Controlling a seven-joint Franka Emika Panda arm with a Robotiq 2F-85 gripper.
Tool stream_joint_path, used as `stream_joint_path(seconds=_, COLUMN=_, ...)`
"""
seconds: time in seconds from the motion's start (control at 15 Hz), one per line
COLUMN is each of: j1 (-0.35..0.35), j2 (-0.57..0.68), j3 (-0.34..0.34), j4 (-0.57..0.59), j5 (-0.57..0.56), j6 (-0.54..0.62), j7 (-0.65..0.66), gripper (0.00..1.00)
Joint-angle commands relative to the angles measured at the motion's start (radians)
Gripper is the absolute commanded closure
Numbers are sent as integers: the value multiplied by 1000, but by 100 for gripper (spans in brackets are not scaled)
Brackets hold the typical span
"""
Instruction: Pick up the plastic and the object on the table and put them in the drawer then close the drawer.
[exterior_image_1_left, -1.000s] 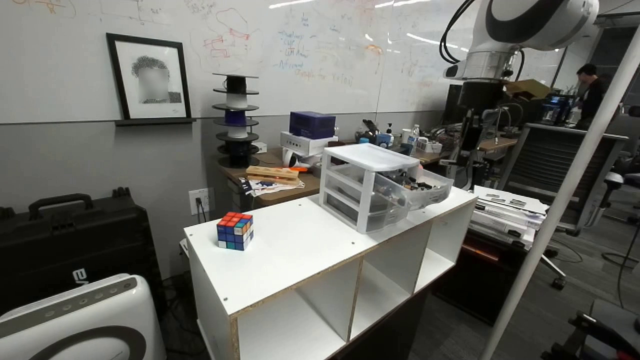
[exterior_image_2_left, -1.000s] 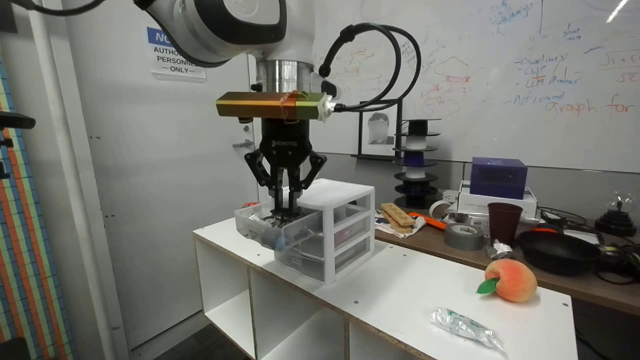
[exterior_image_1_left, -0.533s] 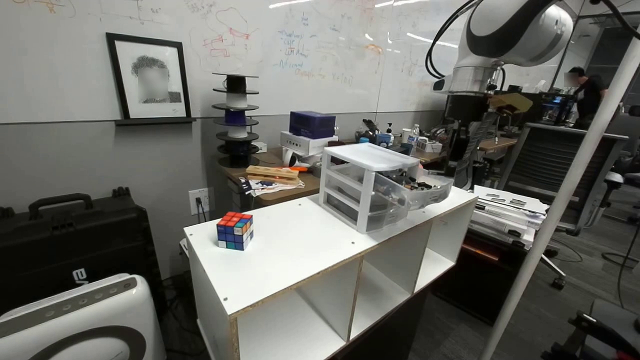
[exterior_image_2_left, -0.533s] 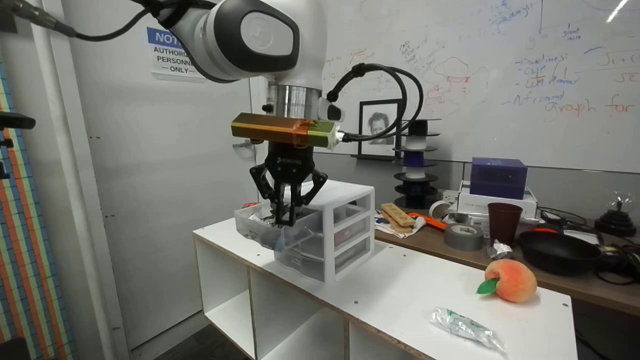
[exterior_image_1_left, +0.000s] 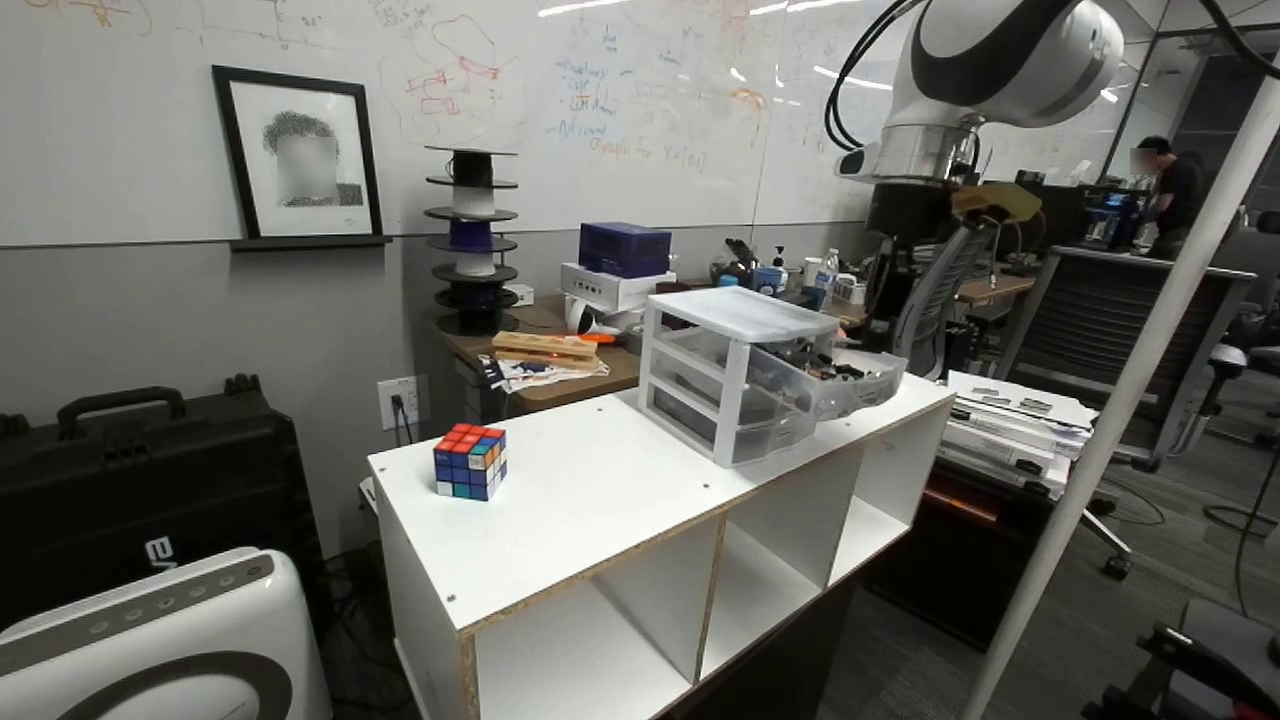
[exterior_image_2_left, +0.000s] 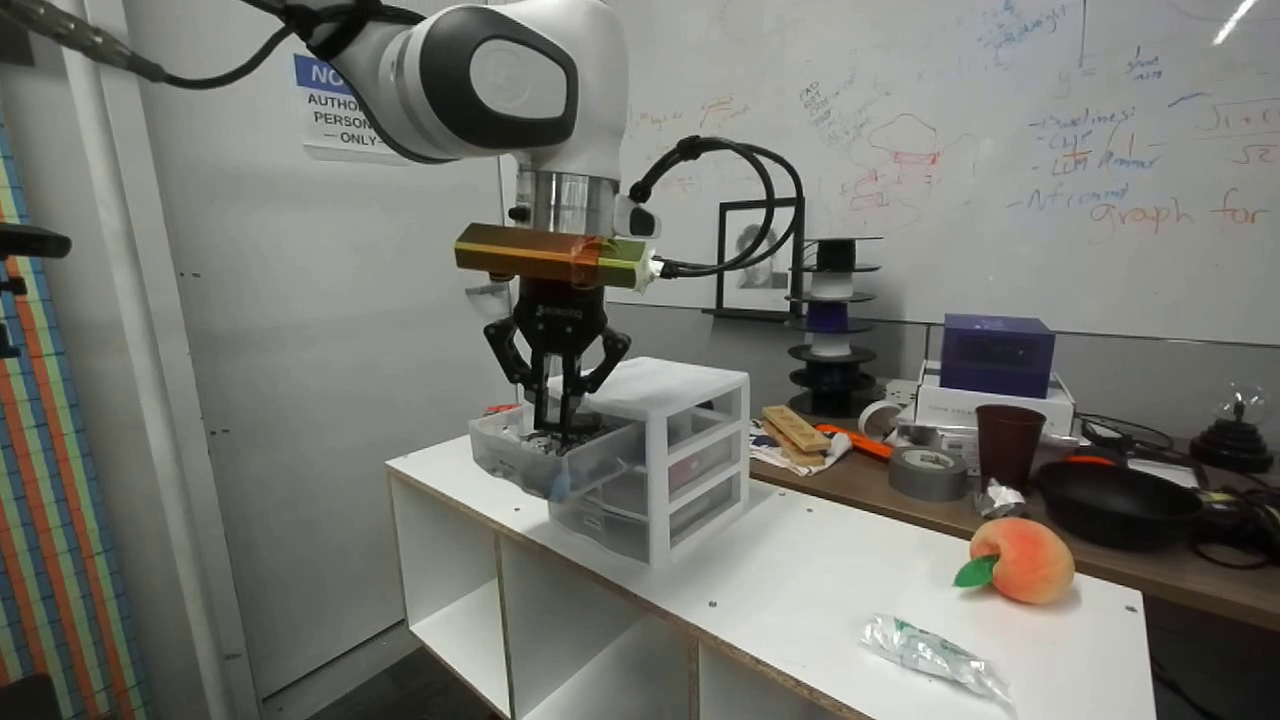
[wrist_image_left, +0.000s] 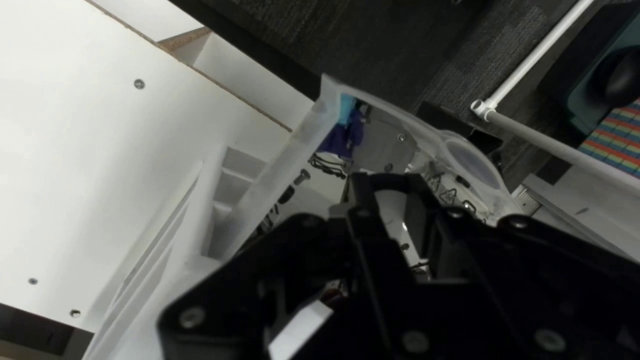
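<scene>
The top drawer (exterior_image_2_left: 520, 465) is pulled out toward the table's front edge and holds loose small parts. It also shows in an exterior view (exterior_image_1_left: 865, 395) and the wrist view (wrist_image_left: 300, 145). My gripper (exterior_image_2_left: 553, 425) points down over it. Its fingers are a small gap apart, and a curved black piece (wrist_image_left: 390, 181) spans their tips in the wrist view. The clear plastic wrapper (exterior_image_2_left: 930, 650) lies on the white table (exterior_image_2_left: 800, 570). A peach (exterior_image_2_left: 1030, 565) with a green leaf sits behind it. A Rubik's cube (exterior_image_1_left: 470, 462) stands at the table's far end.
The white-framed chest (exterior_image_2_left: 690, 375) stands mid-table between the cube and the peach. Its two lower drawers are in. A desk behind holds a tape roll (exterior_image_2_left: 928, 472), a cup (exterior_image_2_left: 1008, 445), a pan (exterior_image_2_left: 1115, 505) and boxes. A white pole (exterior_image_1_left: 1130, 370) rises in front.
The arm has shifted left and lower in an exterior view, with the gripper still over the drawer. The finger gap looks the same. The drawer, plastic, peach and cube have not moved.
</scene>
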Motion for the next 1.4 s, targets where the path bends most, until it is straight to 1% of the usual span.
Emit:
stream_joint_path(seconds=0.0, j1=6, j2=13, j3=-3, j4=13, j5=-1, j6=58, j7=1, gripper=55)
stream_joint_path(seconds=0.07, j1=4, j2=14, j3=-4, j4=13, j5=1, j6=73, j7=0, gripper=54)
stream_joint_path(seconds=0.13, j1=0, j2=7, j3=-7, j4=11, j5=8, j6=89, j7=-3, gripper=48)
stream_joint_path(seconds=0.4, j1=-20, j2=-33, j3=-17, j4=9, j5=63, j6=88, j7=-35, gripper=16)
stream_joint_path(seconds=0.53, j1=-37, j2=-64, j3=-31, j4=11, j5=126, j6=80, j7=-38, gripper=2)
stream_joint_path(seconds=0.6, j1=-48, j2=-76, j3=-43, j4=15, j5=162, j6=85, j7=-35, gripper=0)
stream_joint_path(seconds=0.73, j1=-74, j2=-91, j3=-77, j4=42, j5=246, j6=60, j7=-30, gripper=0)
stream_joint_path(seconds=0.93, j1=-118, j2=-76, j3=-144, j4=111, j5=335, j6=38, j7=-8, gripper=0)
stream_joint_path(seconds=1.2, j1=-202, j2=48, j3=-232, j4=278, j5=430, j6=-4, j7=32, gripper=0)
stream_joint_path(seconds=1.33, j1=-247, j2=137, j3=-250, j4=368, j5=486, j6=-4, j7=69, gripper=0)
